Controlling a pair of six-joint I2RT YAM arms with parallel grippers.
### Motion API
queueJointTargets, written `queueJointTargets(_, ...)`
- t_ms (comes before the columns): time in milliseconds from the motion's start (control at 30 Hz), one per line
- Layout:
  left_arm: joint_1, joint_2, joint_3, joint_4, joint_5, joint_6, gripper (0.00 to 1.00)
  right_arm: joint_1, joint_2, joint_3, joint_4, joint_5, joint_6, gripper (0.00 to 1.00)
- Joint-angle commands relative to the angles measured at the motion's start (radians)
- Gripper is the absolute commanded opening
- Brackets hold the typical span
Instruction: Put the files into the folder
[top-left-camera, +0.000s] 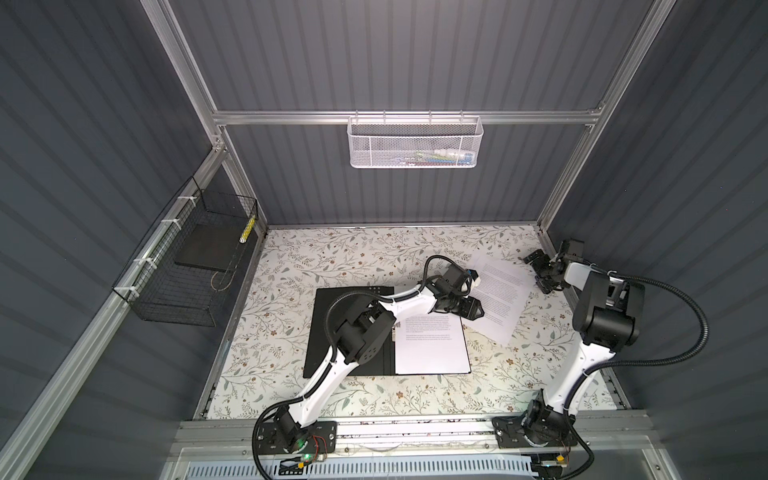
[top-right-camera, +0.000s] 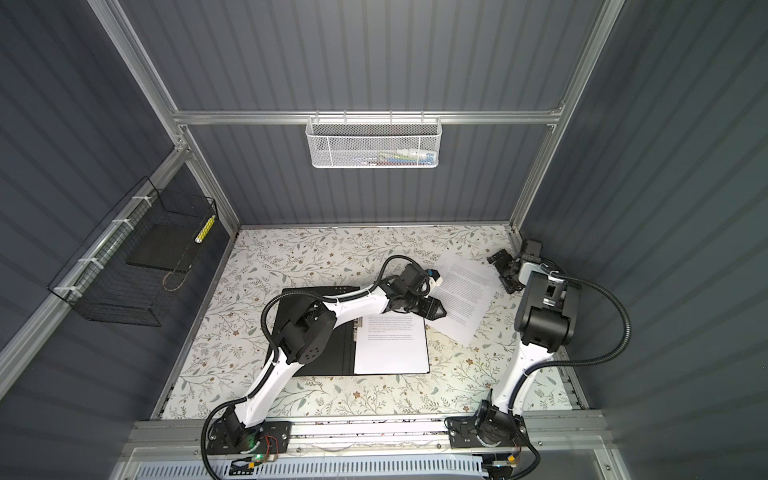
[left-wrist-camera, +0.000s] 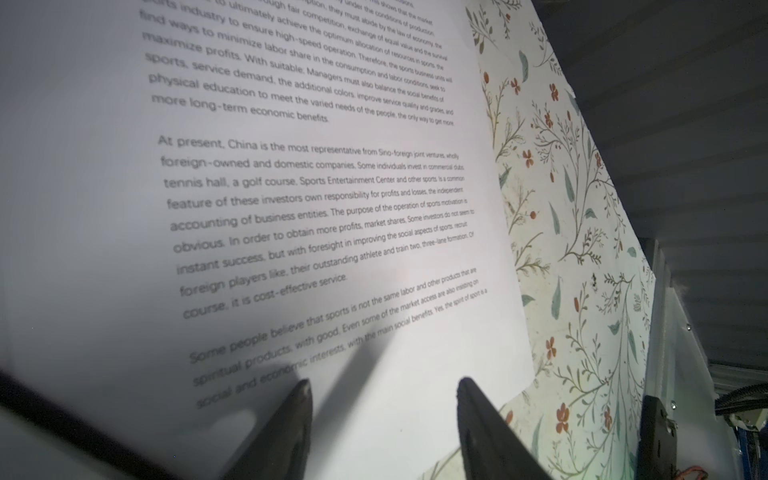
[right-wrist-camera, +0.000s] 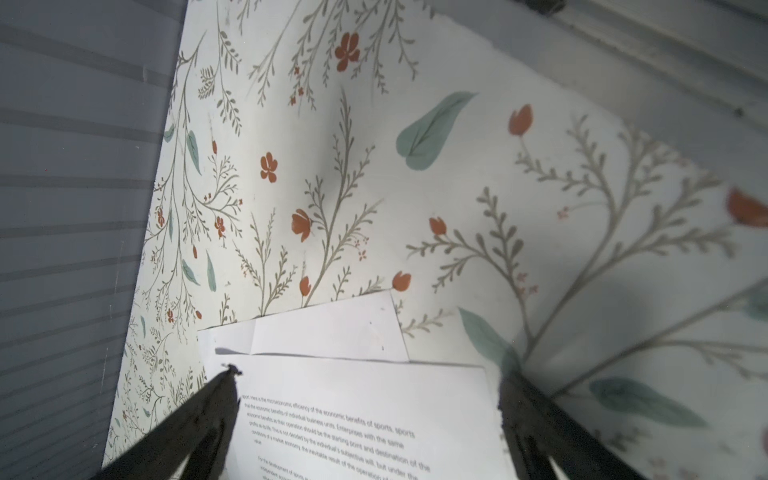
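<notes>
Front rail first, closest to us, both arms bolted to it and reaching away over the table. Sweeping from the left: the folder lies open and flat, black inside up, with one filed sheet square on its right-hand half. Next the left gripper, arm stretched across the folder. Its wrist view shows the fingers standing apart, low over printed paper, nothing pinched between them. Whether the tips touch the page I can't tell. Then the files: a loose stack flat on the table, just right of the folder and further back, skewed, long axis running from the far right down toward the folder's near right corner. Right gripper sits at the stack's far right corner, jaws spread wide, sheets fanned beneath it, nothing gripped.

So here's the hinge: the stack lies right of the folder and turned off its lines. The left gripper, on the folder-side edge, is the nearer one. My read is the paper must slide left, come toward us and swing square onto the filed sheet.

Surface: a floral table cover that looks smooth, so flat thin paper will likely be hard to lift by an edge. Around it, ribbed grey walls on an aluminium frame, a black wire basket holding a dark slab on the left wall, a white mesh basket on the back rail.
</notes>
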Motion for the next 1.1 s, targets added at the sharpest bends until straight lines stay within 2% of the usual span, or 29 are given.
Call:
queueJointTargets(0,-0.007,0.038,0.028,-0.038,0.015,-0.004,0.57,-0.005,0.043,0.046,-0.076,-0.034,0.0,0.99)
queueJointTargets(300,-0.007,0.052,0.045,-0.043,0.024,-0.006,0.57,0.009,0.077,0.086,-0.158,-0.121,0.002,0.99)
queueJointTargets(533,-0.007,0.067,0.061,-0.049,0.03,-0.006,0.57,0.032,0.044,0.037,-0.16,-0.203,-0.016,0.99)
queueJointTargets(833,-0.007,0.096,0.071,-0.055,0.025,-0.015,0.57,0.03,-0.156,-0.186,-0.015,-0.324,0.028,0.99)
queueJointTargets(967,-0.007,0.098,0.064,-0.05,0.025,-0.021,0.57,0.031,-0.236,-0.245,0.007,-0.329,0.026,0.98)
queueJointTargets(1067,-0.008,0.091,0.051,-0.039,0.024,-0.025,0.57,0.033,-0.284,-0.286,0.01,-0.296,0.009,0.94)
